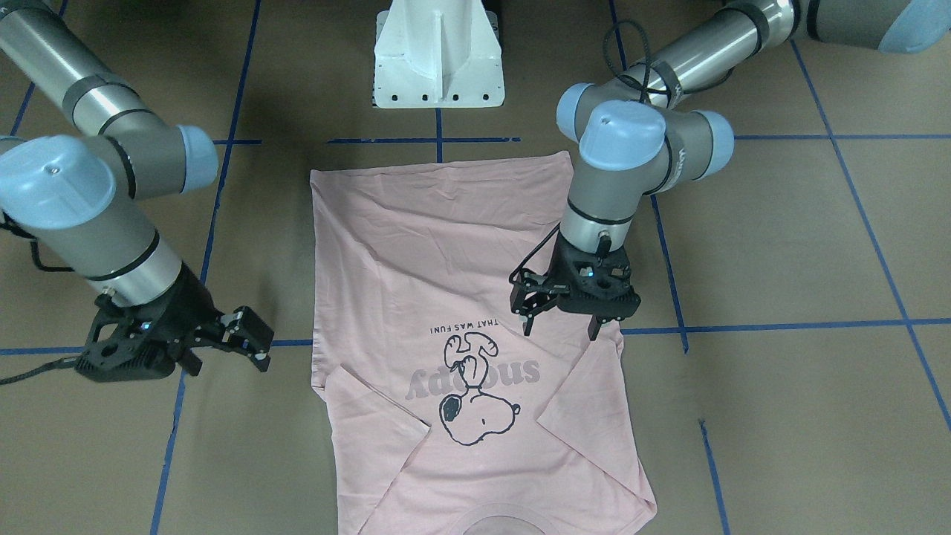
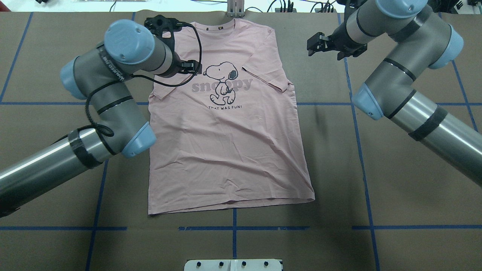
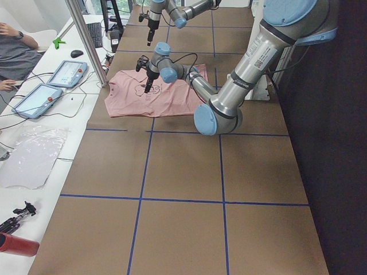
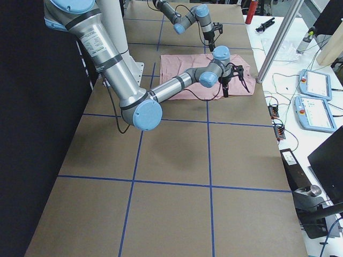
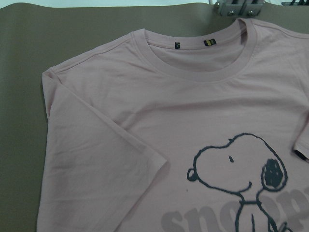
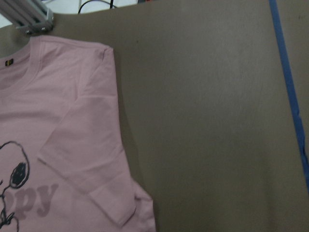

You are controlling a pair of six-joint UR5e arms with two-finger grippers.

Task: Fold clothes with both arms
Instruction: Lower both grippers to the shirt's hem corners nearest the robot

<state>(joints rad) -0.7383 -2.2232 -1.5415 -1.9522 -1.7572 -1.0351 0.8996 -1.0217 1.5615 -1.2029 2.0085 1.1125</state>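
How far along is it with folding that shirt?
Early days. The sleeves already look folded in over the front of the shirt. Nothing is in hand: the left tool hangs open over the shirt by one sleeve, and the right tool is open beside it, off the cloth. The body lies full length, hem flat, so the main folds are left.

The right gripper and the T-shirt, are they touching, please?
Apart. The front-facing view shows bare table between the right gripper and the T-shirt.
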